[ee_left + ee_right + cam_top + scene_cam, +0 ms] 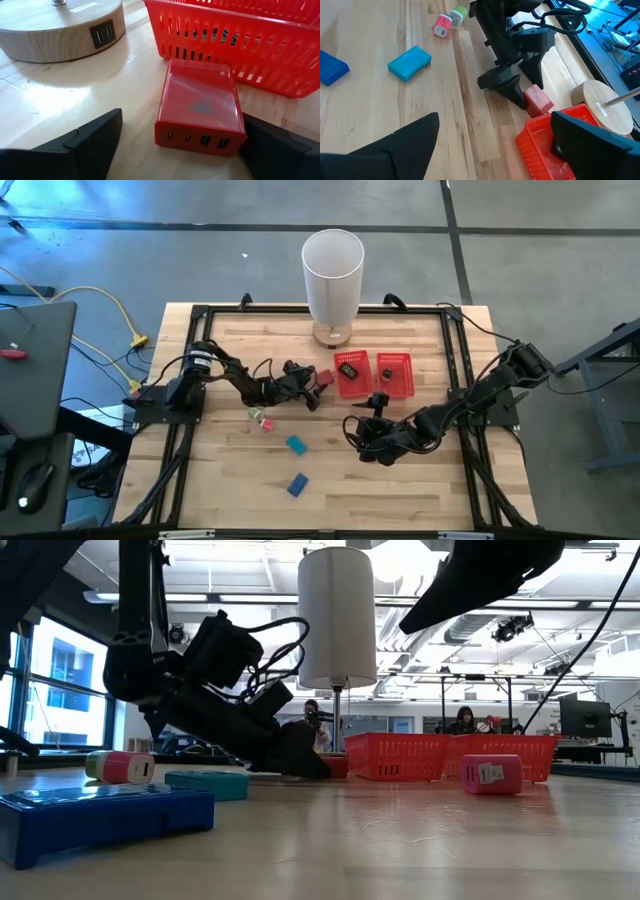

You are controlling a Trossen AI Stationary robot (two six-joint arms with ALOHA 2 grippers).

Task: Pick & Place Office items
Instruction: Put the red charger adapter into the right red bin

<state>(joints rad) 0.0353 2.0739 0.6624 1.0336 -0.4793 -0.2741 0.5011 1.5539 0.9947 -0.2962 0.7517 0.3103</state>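
Left end effector (175, 145) is seen open, fingers either side of red charger (200, 107), which lies on tabletop (50, 95) beside red tray (280, 55). Right end effector (495, 145) is held open above the tabletop.

left hand (175, 145) spread low, right hand (495, 145) open

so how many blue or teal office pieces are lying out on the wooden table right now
2. A flat teal block lies near the table's middle, and a darker blue flat block lies closer to the front edge. Others may hide behind the arms.
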